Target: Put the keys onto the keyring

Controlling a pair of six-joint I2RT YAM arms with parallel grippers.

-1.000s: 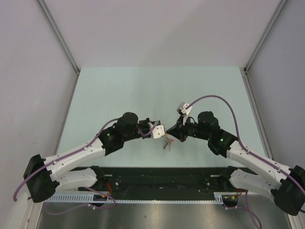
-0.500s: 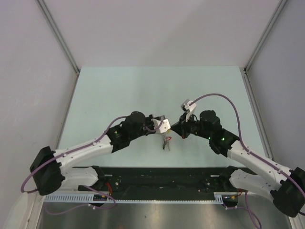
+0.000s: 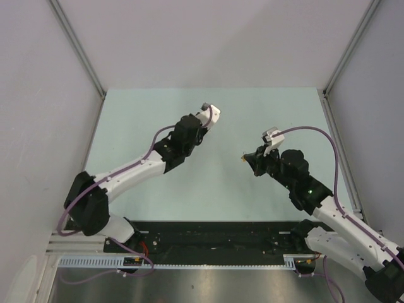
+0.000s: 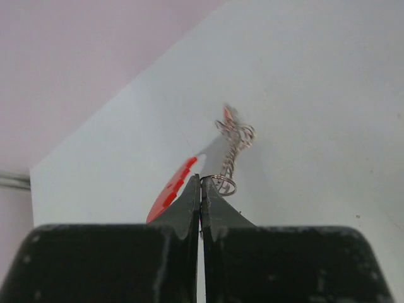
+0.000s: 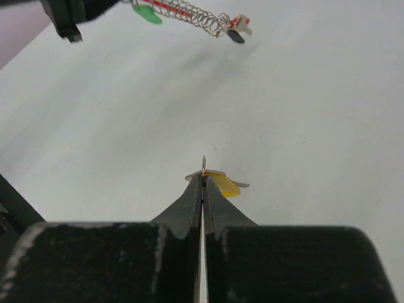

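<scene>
Your left hand, jaws pinched shut, grips the keyring. Its red band lies beside the fingertips, and a coiled wire trails away from them, lifted above the pale desk. From your right wrist, a green key shows at the coil's end nearest the left hand, with a small red-and-white piece at the far end. Your right hand, well apart across the desk, is closed tight on the yellow key, whose head juts out just right of the fingertips.
</scene>
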